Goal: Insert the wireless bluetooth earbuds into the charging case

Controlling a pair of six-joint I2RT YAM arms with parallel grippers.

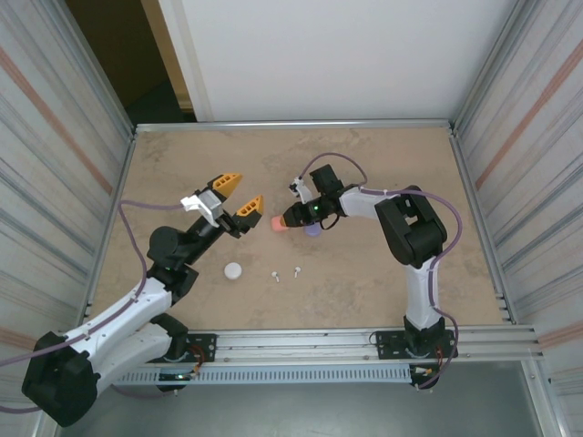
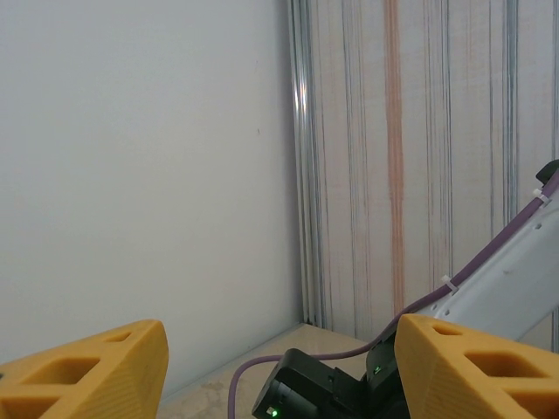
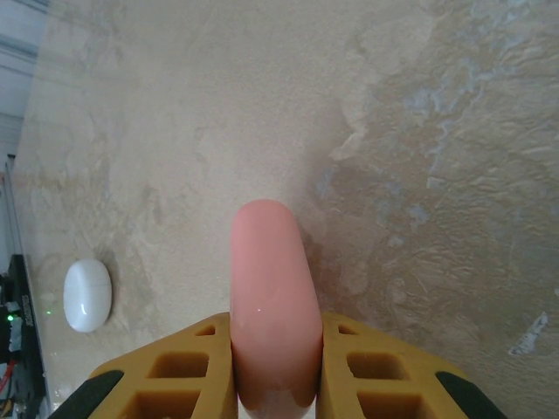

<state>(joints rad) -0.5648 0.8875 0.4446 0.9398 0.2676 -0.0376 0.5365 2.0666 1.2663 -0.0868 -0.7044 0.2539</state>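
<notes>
Gripping a pink case (image 3: 271, 262) on edge, the right gripper (image 1: 287, 220) has its jaws pinched on both flat sides. The step in hand appears to be setting the case down. No earbud looks seated yet.

Two white earbuds (image 1: 296, 270) lie loose on the table (image 1: 182, 164), near a white case (image 1: 233, 270). A purple item (image 1: 312, 230) sits just beside the right gripper, and I cannot tell what it is.

The next move likely calls for letting go of the pink case and backing away.

The right arm reaches inward, elbow bent, wrist low. The left gripper (image 1: 250, 188) hangs raised over the table, jaws spread and empty, aimed at the far wall.
</notes>
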